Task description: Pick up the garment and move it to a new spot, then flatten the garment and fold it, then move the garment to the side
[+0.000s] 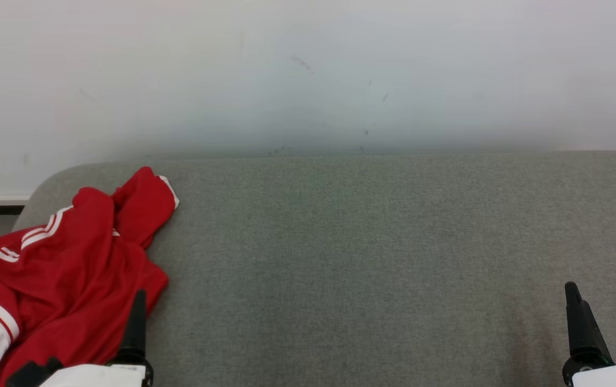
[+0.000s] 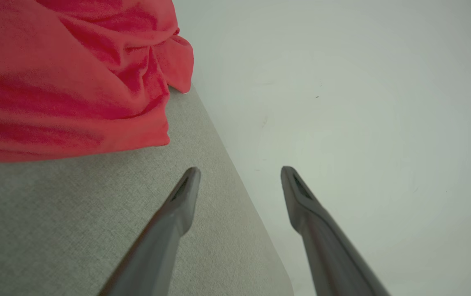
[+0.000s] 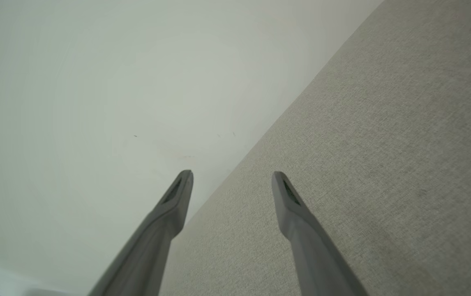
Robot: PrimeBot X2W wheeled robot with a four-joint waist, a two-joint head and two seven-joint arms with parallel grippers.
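Garment lies crumpled near spread left gripper; right gripper likewise spread.

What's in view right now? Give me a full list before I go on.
garment: one, red with white stripes, crumpled at the left end of the surface
surface: one, grey fabric, across the front of the head view
wall: one, white with a few small marks, behind the surface
left claw: one, dark fingers, open and holding nothing, at the garment's near edge
right claw: one, dark fingers, open and holding nothing, over the right end of the surface
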